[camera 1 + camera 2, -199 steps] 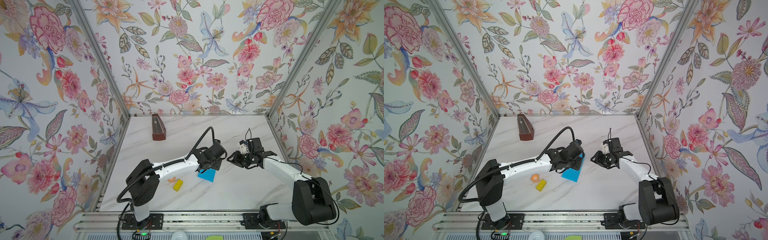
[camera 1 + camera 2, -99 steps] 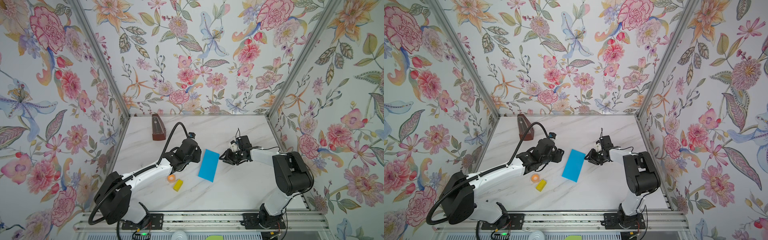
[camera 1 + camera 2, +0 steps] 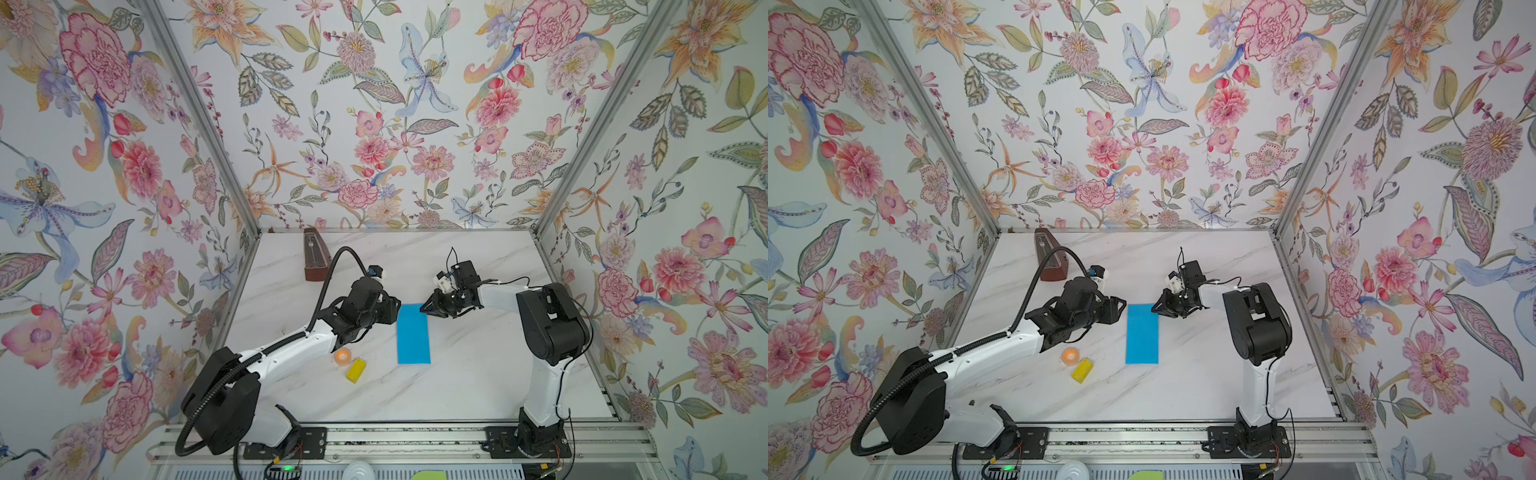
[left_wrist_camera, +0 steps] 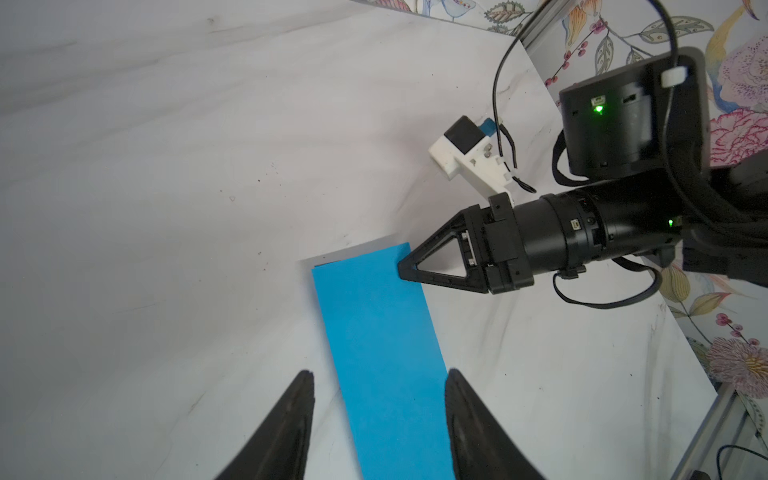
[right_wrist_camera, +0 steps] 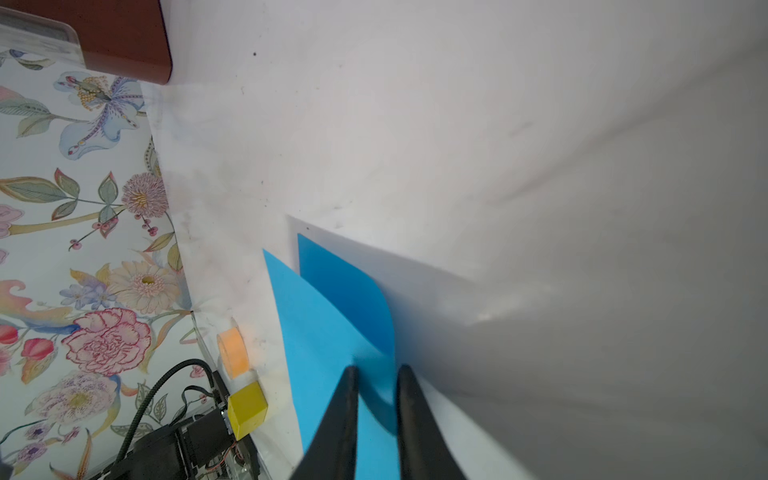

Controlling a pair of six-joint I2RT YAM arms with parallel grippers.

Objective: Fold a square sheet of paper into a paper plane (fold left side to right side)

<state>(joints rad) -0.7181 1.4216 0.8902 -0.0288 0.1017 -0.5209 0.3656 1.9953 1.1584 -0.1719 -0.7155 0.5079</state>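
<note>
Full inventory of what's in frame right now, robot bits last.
paper: 1, bright blue, folded into a narrow rectangle, mid-table
metronome: 1, brown, back left of table
round piece: 1, orange, front left of paper
block: 1, yellow, beside the round piece
table: 1, white marble
walls: 3, floral
left gripper: 1, black, fingers apart, by paper's far left corner
right gripper: 1, black, at paper's far right corner

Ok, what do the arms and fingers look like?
Both arms have white shells, left arm and right arm, with bulky black joints. The fingers are black, tapered and triangular. A thick ribbed black hose loops along the left arm; thin black wires trail on the right. Each wrist carries a white camera mount, and green lights glow on the right arm.
</note>
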